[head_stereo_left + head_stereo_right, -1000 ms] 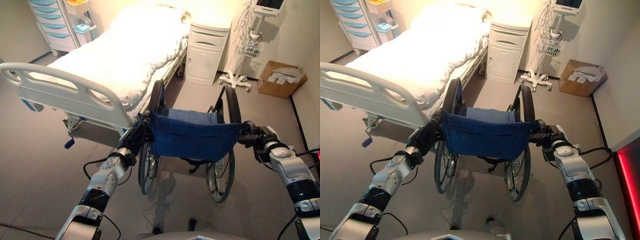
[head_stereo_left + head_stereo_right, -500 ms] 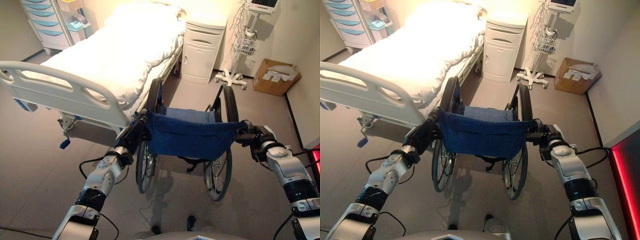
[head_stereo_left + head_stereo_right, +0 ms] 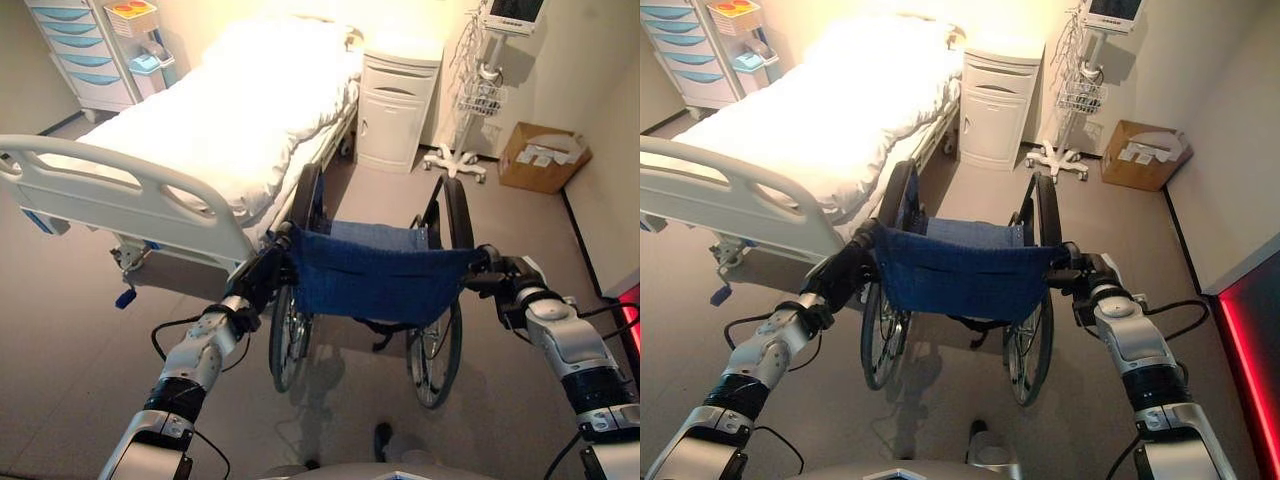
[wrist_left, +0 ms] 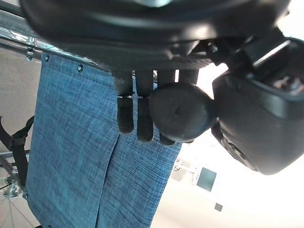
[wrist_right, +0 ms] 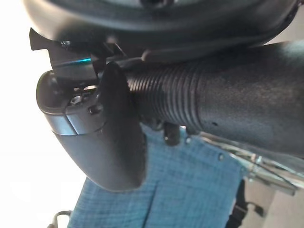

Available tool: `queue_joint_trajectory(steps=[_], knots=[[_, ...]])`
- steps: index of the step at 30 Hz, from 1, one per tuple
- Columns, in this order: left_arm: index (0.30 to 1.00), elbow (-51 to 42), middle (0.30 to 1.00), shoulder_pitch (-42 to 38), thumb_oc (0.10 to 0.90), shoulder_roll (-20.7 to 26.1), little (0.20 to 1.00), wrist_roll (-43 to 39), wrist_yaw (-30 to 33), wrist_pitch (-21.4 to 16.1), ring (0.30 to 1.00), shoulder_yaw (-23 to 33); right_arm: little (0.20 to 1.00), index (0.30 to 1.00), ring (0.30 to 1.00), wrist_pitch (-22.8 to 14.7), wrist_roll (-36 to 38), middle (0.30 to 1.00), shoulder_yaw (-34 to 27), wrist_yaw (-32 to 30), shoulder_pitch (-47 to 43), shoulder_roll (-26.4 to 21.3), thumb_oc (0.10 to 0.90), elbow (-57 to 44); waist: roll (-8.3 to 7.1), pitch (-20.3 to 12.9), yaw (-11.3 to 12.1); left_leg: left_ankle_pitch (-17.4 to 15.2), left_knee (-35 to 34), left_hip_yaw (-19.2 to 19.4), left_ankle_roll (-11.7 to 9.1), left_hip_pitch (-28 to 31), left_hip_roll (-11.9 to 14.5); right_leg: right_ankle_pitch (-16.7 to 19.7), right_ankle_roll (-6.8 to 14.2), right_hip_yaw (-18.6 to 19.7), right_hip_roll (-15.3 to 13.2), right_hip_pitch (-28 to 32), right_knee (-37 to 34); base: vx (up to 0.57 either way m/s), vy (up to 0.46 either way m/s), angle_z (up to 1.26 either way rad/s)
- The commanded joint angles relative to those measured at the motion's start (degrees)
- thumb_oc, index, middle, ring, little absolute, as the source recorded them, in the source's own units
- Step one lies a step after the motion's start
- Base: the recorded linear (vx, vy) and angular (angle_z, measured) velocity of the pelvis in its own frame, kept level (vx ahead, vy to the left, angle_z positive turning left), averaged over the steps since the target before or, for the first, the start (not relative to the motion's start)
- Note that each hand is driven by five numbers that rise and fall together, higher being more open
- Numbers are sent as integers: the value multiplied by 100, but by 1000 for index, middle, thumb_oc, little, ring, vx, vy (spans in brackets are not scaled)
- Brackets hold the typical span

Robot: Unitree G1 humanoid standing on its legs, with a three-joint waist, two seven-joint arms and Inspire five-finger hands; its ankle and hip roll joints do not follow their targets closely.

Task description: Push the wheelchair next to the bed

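Observation:
The wheelchair, with a blue cloth backrest (image 3: 380,280) and two large wheels, stands in front of me beside the foot end of the bed (image 3: 230,110); its left wheel is close to the bed frame. My left hand (image 3: 262,272) is shut on the left push handle (image 4: 178,111), with its fingers (image 4: 126,118) curled over the handle against the blue cloth. My right hand (image 3: 503,278) is shut on the right push handle, with the ribbed grip (image 5: 213,99) lying in the palm and the thumb (image 5: 118,133) across it.
The white footboard (image 3: 110,195) juts out at the left. A white bedside cabinet (image 3: 397,100) stands ahead by the bed's head, with a monitor stand (image 3: 480,90) and a cardboard box (image 3: 543,155) to its right. A drawer cart (image 3: 85,55) stands far left, and a wall runs along the right.
The whole view has shifted, so the camera has moved with the wheelchair, which now sits slightly further along the bed. Both hands keep their hold on the handles.

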Motion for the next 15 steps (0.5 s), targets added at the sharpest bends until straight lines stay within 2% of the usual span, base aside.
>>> queue_joint_trajectory(steps=[1, 11, 15], knots=[[300, 706, 300, -713, 400, -538, 300, 499, 91, 227, 300, -370, 300, 300, 300, -860, 890, 300, 993, 352, 779, 767, 400, -828, 205, 165, -566, -624, 706, -321, -140, -141, -285, 1192, -65, -143, -129, -538, -184, 56, 3, 0], [300, 730, 300, -900, 400, -501, 300, 582, -68, 262, 300, -484, 300, 300, 300, -820, 1130, 300, 1139, -68, 882, 919, 400, -985, 248, 220, -699, -609, 726, -173, -183, -122, -313, 1254, -48, -270, -82, -622, -328, 42, -4, -8], [300, 722, 300, -994, 400, -521, 300, 653, -85, 232, 300, -539, 300, 300, 300, -785, 1203, 300, 1183, -51, 935, 957, 400, -1005, 248, 236, -770, -613, 742, -136, -176, -124, -327, 1247, -55, -253, -26, -662, -348, 21, -9, -6]])
